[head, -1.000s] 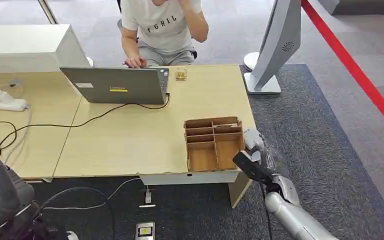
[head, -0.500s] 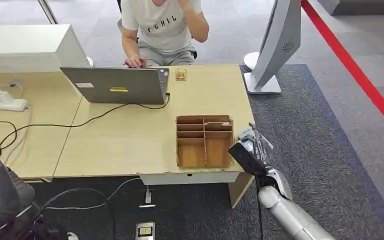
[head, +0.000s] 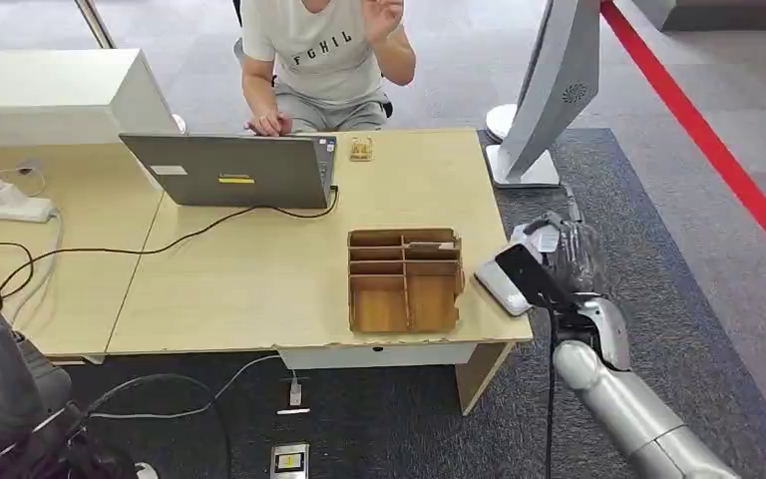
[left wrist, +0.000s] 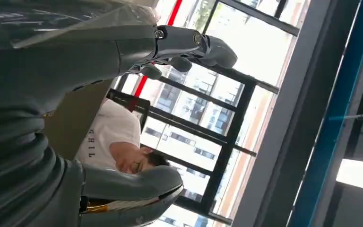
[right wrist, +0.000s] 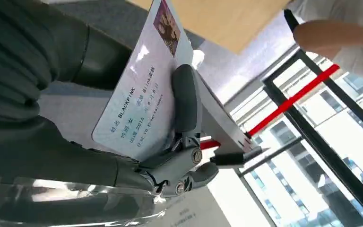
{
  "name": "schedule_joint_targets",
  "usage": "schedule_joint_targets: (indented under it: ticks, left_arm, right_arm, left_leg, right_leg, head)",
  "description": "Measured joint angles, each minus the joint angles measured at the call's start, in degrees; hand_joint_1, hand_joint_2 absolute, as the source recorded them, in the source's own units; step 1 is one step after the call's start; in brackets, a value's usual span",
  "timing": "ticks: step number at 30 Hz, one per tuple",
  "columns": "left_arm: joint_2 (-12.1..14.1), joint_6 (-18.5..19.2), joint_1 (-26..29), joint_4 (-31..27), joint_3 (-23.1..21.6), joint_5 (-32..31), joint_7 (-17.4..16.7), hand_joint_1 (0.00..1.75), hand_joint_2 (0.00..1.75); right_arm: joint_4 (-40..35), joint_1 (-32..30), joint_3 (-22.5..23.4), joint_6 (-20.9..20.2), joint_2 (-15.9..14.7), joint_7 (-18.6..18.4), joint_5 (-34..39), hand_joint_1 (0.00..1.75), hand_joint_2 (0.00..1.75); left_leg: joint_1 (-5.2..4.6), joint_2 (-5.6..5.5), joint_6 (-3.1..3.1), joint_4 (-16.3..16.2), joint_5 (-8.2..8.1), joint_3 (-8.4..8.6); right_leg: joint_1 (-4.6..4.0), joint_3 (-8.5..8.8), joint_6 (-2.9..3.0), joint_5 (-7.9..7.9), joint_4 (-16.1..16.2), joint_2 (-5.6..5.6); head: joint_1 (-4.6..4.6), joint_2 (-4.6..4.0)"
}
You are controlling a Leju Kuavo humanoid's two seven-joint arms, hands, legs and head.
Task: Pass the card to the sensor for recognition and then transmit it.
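My right hand (head: 567,261) hovers at the table's right edge and grips a pale ID card (head: 497,285). In the right wrist view the card (right wrist: 142,97) carries a small photo and printed text, and a dark finger (right wrist: 185,101) presses across its face. A tall white and grey stand device (head: 549,90) rises from the carpet beyond the table's far right corner. Low at the left my left hand (head: 0,384) hangs; in the left wrist view its fingers (left wrist: 194,45) and thumb are spread with nothing between them.
A wooden divided box (head: 405,280) sits on the table (head: 259,279) just left of the card. A laptop (head: 229,170) with a trailing cable stands further back, and a person (head: 324,45) sits behind it. A small wooden item (head: 361,149) lies near the far edge.
My right hand has risen almost straight up, carrying the card. The wooden box has slid a little to the left.
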State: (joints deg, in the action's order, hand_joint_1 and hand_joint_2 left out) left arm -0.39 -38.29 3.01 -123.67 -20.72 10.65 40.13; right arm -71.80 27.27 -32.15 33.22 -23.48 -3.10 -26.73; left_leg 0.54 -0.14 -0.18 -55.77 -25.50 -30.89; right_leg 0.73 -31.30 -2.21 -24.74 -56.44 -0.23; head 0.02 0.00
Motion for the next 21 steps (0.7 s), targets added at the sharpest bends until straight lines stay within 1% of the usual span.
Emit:
schedule_joint_targets:
  ticks: [4, 7, 12, 16, 21]
  left_arm:
    - [-0.5, 1.4, -0.6, 0.3, 0.0, 0.5, 0.0, 0.00, 1.75]
    - [-0.9, 3.0, -1.3, 0.6, 0.0, 1.0, 0.0, 0.00, 1.75]
    - [-2.1, 5.4, -2.2, 1.4, 0.0, 1.1, 0.0, 0.00, 1.75]
    - [-3.4, 7.5, -2.8, 2.0, 0.1, 0.8, 0.0, 0.00, 1.75]
    - [-4.5, 8.6, -3.1, 2.6, 0.2, 0.8, 0.0, 0.00, 1.75]
  right_arm:
    - [0.3, 4.6, 0.3, -1.9, -0.5, -0.1, -2.4, 1.75, 1.75]
    - [1.7, 8.4, 0.0, -3.1, 0.0, 0.0, -4.2, 1.75, 1.75]
    - [6.9, 15.6, -0.9, -3.9, 2.8, 0.9, -6.3, 1.75, 1.75]
    - [13.6, 21.6, -2.0, -3.9, 6.6, 1.5, -7.9, 1.75, 1.75]
    - [20.9, 26.2, -3.2, -4.1, 10.7, 1.6, -9.4, 1.75, 1.75]
  left_leg:
    - [0.01, 0.01, 0.00, 0.0, 0.01, 0.00]
    - [0.02, 0.00, -0.01, 0.0, 0.02, -0.03]
    - [0.02, 0.01, -0.01, 0.0, 0.02, -0.06]
    - [0.02, 0.01, -0.02, 0.0, 0.02, -0.09]
    - [0.02, -0.03, -0.01, 0.0, 0.03, -0.13]
  right_leg:
    - [-0.01, 0.00, 0.03, 0.03, 0.0, 0.01]
    - [-0.02, -0.01, 0.03, 0.02, 0.0, 0.00]
    - [-0.02, -0.03, 0.05, 0.03, -0.1, 0.00]
    - [-0.02, -0.10, 0.05, 0.03, -0.1, 0.01]
    - [-0.03, -0.10, 0.05, 0.02, -0.1, -0.04]
  head:
    - [0.00, 0.00]
    - [-0.02, 0.00]
    - [-0.02, 0.00]
    - [-0.02, 0.00]
    - [-0.02, 0.00]
